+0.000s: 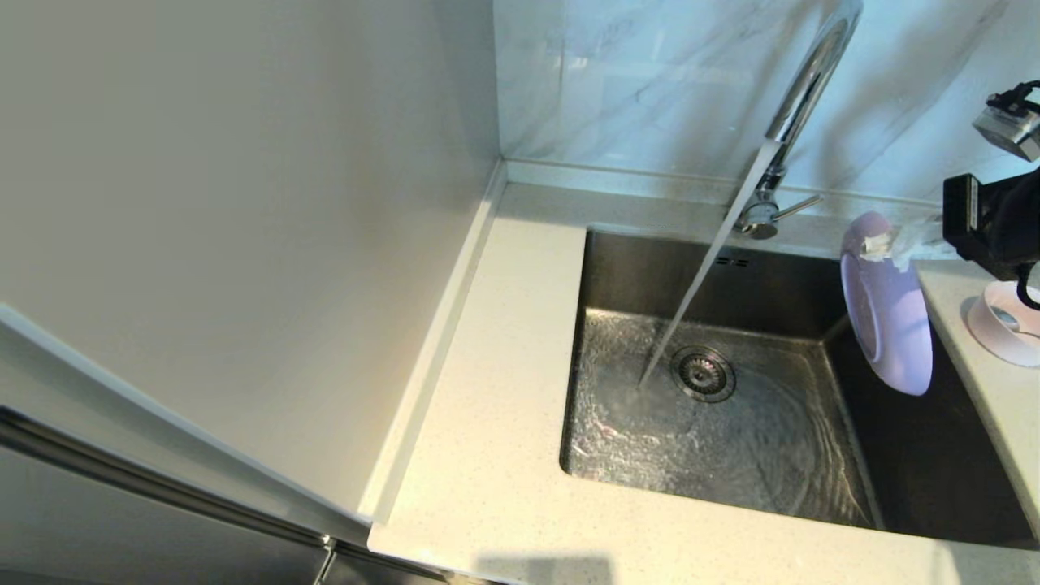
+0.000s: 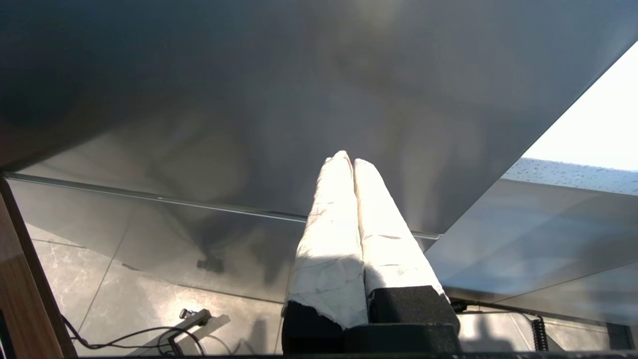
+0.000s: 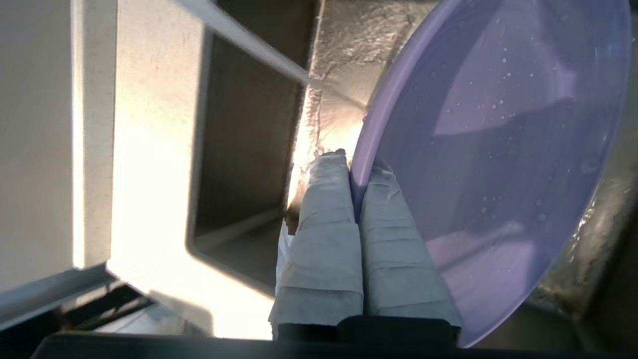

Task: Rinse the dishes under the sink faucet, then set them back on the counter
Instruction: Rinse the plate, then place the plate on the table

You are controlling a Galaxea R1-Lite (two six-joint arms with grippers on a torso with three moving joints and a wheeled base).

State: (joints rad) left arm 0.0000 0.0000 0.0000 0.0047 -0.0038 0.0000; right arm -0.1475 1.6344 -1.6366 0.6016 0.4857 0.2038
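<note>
My right gripper (image 1: pixel 881 244) is shut on the rim of the lavender plate-bowl (image 1: pixel 890 313), which hangs on edge over the right side of the steel sink (image 1: pixel 617 268), its foot ring facing the stream. In the right wrist view the gripper (image 3: pixel 356 159) pinches the plate-bowl (image 3: pixel 498 164), whose inner face is beaded with drops. Water runs from the chrome faucet (image 1: pixel 800 97) and hits the basin floor left of the round drain (image 1: pixel 704 373), away from the plate-bowl. The pale pink bowl (image 1: pixel 1007 321) stands on the counter (image 1: pixel 487 390) at the right. My left gripper (image 2: pixel 349 159) is shut and empty, above counter level. The spoon is in the pale pink bowl.
The faucet's thin lever (image 1: pixel 800 205) points right at its base. A tall cream panel (image 1: pixel 244 227) walls off the counter's left side. The veined marble wall (image 1: pixel 650 81) stands behind the sink. Cables lie on the tiled floor (image 2: pixel 134 309) beneath my left gripper.
</note>
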